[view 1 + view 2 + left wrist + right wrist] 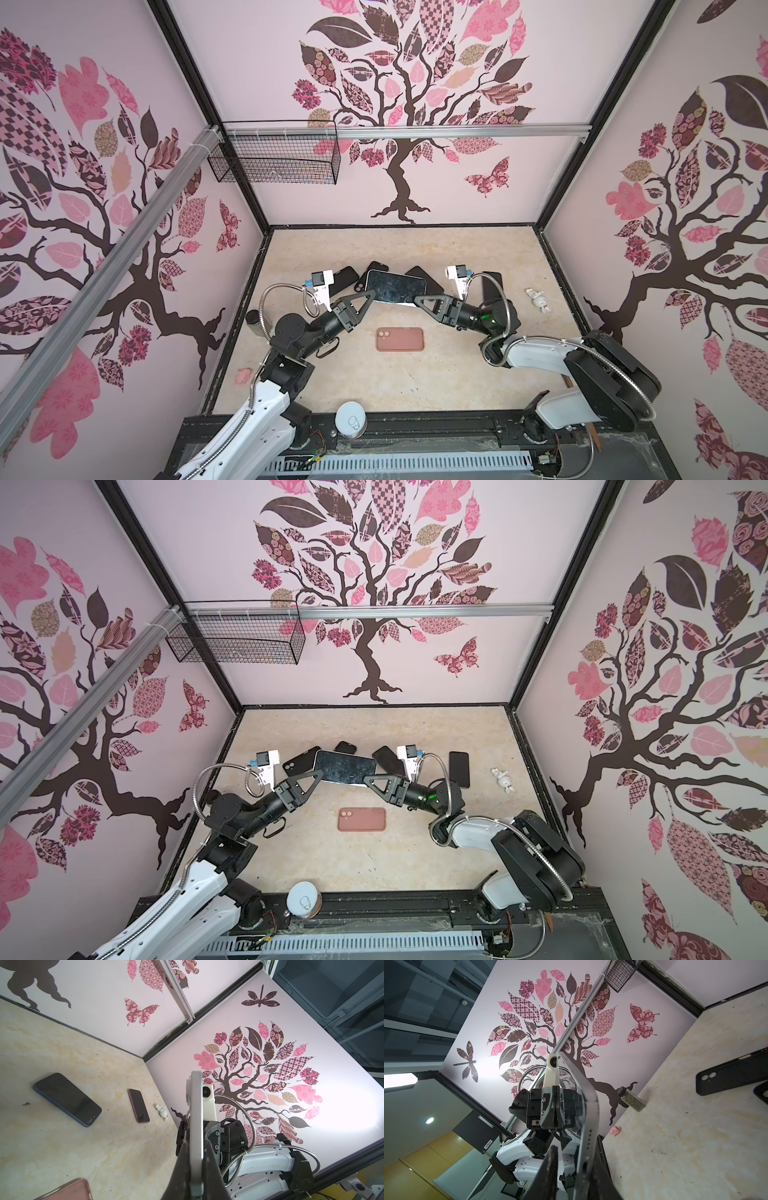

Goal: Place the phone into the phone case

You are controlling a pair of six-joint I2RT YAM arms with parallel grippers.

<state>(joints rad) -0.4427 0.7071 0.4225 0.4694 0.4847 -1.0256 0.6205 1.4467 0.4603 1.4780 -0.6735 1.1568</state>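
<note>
The phone [397, 286], a flat slab with a dark glass face and a silver metal rim, is in the middle of both top views [345, 766]; it is raised off the beige marbled tabletop [457, 374], its long side lies across the frame and its glass faces up. The left gripper [368, 296] comes in from the lower left and is clamped on the left short end; in the left wrist view its black fingers [211, 1159] press on both faces of the phone [196, 1126], which shows there edge-on. The right gripper [417, 299] comes in from the lower right, its jaws astride the right short end; in the right wrist view a gap shows between one black finger [550, 1167] and the phone [586, 1126], so these jaws are a little apart and not clamped; whether the finger on the far side touches, I cannot tell. The phone case [400, 338], a dusty-pink shell with rounded corners, lies flat on the tabletop just below the phone in the frame; it is between the two arms, apart from both grippers, its camera opening at the left end. Above the phone in the frame several black cases [345, 278] lie close together; a dark handset [459, 769] lies to the right, and a small white figurine [539, 300] further right.
</note>
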